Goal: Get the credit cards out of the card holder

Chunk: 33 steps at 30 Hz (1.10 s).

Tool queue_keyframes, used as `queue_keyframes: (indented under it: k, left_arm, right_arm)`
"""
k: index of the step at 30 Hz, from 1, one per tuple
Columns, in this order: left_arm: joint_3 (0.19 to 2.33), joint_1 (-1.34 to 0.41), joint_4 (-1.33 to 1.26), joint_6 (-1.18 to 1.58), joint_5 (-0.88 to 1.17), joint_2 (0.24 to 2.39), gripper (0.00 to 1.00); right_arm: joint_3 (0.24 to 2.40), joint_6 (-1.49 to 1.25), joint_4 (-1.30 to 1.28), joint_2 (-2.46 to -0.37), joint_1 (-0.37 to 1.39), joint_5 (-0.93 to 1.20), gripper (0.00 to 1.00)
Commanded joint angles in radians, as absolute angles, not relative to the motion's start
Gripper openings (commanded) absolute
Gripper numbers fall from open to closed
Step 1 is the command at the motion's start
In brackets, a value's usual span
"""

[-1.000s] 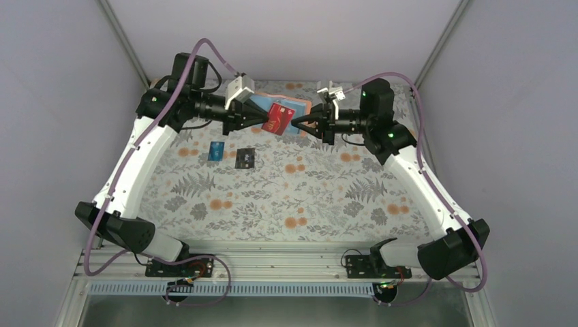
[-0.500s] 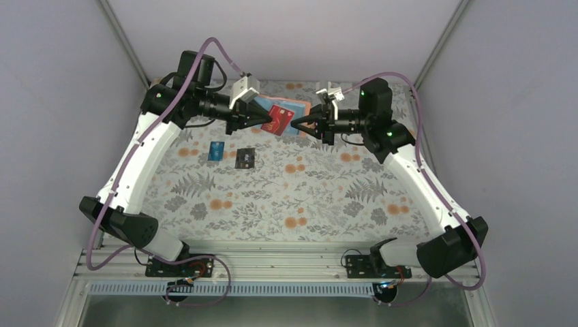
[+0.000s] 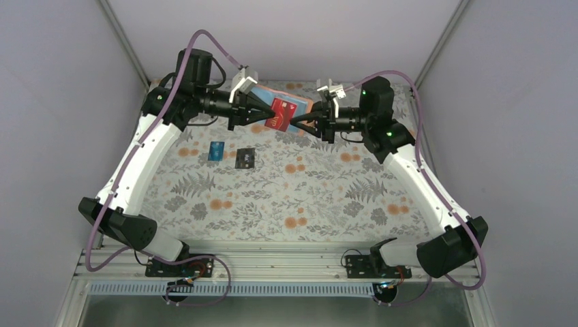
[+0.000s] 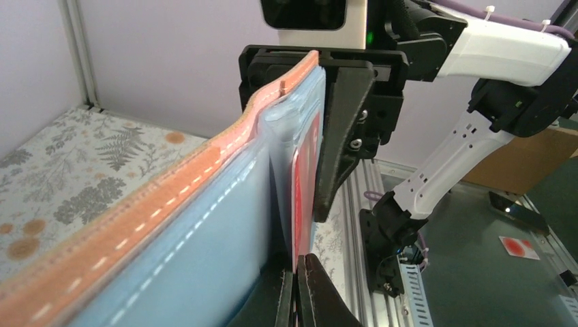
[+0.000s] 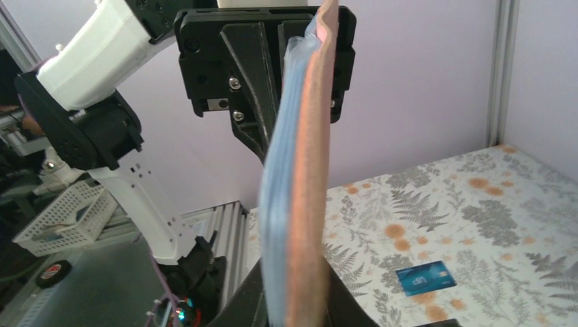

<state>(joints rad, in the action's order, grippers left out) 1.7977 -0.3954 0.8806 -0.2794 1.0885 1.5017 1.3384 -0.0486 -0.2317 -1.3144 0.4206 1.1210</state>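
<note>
Red card (image 3: 277,116) partly in card holder (image 3: 294,107), upper centre of frame, raised above worktop (image 3: 307,191). My left hand (image 3: 264,120) pinches card's left edge; right hand (image 3: 301,127) clamps holder. Card's way out, I judge: leftward, toward left hand.

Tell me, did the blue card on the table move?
No. The blue card sits exactly where it was in the top view, just left of the black card, which also stayed on the flowery tablecloth.
</note>
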Motion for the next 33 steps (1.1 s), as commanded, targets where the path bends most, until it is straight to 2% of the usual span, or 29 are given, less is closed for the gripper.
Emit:
queue_keyframes:
  k: [1,2,7,9,11,17,21,33]
  left_arm:
    - [1.787,-0.399,0.813,-0.235,1.115,1.493,0.02]
    - [1.784,-0.4,0.817,-0.237,1.119,1.494,0.02]
    - [1.828,-0.396,0.908,-0.358,1.113,1.493,0.03]
    - [1.854,-0.387,0.944,-0.405,1.112,1.49,0.13]
    - [1.867,-0.382,0.955,-0.423,1.117,1.485,0.15]
    - [1.897,-0.382,0.98,-0.445,1.112,1.495,0.12]
    - [1.896,-0.382,0.996,-0.457,1.122,1.491,0.03]
    - [1.87,-0.381,0.99,-0.428,1.013,1.477,0.02]
  right_arm:
    - [1.334,-0.115,-0.147,-1.307,0.441,1.106,0.08]
    - [1.336,-0.118,-0.145,-1.308,0.441,1.103,0.05]
    - [1.344,-0.084,-0.183,-1.3,0.44,1.081,0.04]
    - [1.347,-0.06,-0.215,-1.3,0.44,1.085,0.04]
    - [1.354,-0.039,-0.239,-1.301,0.44,1.099,0.04]
    - [1.367,-0.012,-0.271,-1.299,0.44,1.122,0.04]
    - [1.368,-0.007,-0.276,-1.302,0.44,1.125,0.04]
    - [1.37,0.013,-0.298,-1.293,0.439,1.115,0.04]
